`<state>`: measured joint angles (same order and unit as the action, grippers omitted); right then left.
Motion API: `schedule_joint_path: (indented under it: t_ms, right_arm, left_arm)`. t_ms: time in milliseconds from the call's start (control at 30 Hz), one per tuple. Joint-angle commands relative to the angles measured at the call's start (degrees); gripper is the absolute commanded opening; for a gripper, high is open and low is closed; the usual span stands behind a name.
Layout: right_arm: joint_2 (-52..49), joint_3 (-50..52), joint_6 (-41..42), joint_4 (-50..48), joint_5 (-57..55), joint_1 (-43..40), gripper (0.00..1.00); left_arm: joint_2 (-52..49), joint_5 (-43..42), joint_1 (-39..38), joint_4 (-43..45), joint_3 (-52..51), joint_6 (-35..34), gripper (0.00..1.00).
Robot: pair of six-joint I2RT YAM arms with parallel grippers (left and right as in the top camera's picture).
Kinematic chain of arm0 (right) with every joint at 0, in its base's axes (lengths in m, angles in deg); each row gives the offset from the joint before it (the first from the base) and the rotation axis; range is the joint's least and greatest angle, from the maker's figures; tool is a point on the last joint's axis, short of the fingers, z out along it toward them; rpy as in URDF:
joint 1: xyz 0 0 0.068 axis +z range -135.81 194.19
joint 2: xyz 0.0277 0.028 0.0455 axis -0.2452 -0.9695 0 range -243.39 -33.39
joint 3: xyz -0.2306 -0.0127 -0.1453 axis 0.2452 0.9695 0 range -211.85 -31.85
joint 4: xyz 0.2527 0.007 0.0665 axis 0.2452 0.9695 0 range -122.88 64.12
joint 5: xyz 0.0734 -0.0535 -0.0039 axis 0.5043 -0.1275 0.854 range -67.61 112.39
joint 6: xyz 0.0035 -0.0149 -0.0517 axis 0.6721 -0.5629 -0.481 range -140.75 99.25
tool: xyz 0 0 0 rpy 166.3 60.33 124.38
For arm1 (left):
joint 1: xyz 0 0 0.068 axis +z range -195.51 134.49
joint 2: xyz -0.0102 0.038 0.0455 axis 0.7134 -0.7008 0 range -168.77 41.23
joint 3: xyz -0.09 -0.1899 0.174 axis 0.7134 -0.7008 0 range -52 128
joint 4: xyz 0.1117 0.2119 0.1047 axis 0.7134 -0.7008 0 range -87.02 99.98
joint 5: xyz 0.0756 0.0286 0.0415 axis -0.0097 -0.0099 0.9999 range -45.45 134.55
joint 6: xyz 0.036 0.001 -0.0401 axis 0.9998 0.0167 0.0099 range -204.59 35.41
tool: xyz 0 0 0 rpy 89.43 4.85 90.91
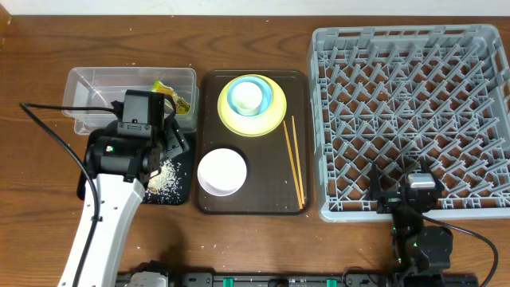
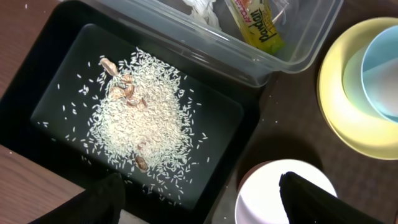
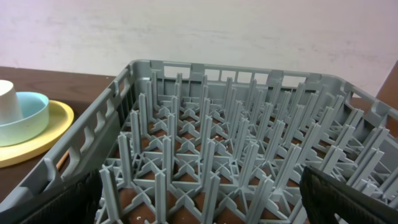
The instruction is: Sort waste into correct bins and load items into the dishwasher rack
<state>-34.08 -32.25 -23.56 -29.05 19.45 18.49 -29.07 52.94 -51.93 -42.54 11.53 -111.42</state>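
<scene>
Loose white rice [image 2: 146, 118] lies heaped in the black tray [image 2: 43, 81], with a few brown bits in it. My left gripper [image 2: 199, 205] hangs open above the tray's near edge, holding nothing. Behind it, the clear tub [image 2: 292, 59] holds the snack wrapper [image 2: 258, 25] and the white napkin [image 2: 202, 7]. The white bowl [image 1: 221, 171], yellow plate [image 1: 275, 115], light blue bowl [image 1: 267, 97] with the white cup [image 1: 247, 96] inside, and the chopsticks [image 1: 295, 159] sit on the brown tray. My right gripper [image 3: 202, 199] is open at the grey rack's [image 3: 217, 143] front edge, empty.
The brown serving tray [image 1: 263, 199] lies between the bins and the rack [image 1: 414, 112]. The left arm [image 1: 119, 155] covers part of the black tray and the tub's front wall. A black cable [image 1: 56, 131] runs across the table at left.
</scene>
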Motion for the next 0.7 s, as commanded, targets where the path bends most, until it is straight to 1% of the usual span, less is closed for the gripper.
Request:
schedule_joint_path:
  t_ms: [0, 467, 667]
  right_arm:
    - [0.13, 0.11, -0.7, 0.22, 0.22, -0.57, 0.99]
    - [0.13, 0.11, -0.68, 0.22, 0.22, -0.57, 0.99]
    - [0.13, 0.11, -0.7, -0.09, 0.22, -0.57, 0.99]
  left_arm:
    - [-0.15, 1.11, 0.28, -0.17, 0.5, -0.94, 0.85]
    - [-0.15, 1.11, 0.28, -0.17, 0.5, -0.94, 0.92]
    - [-0.15, 1.11, 0.28, -0.17, 0.5, -0.94, 0.93]
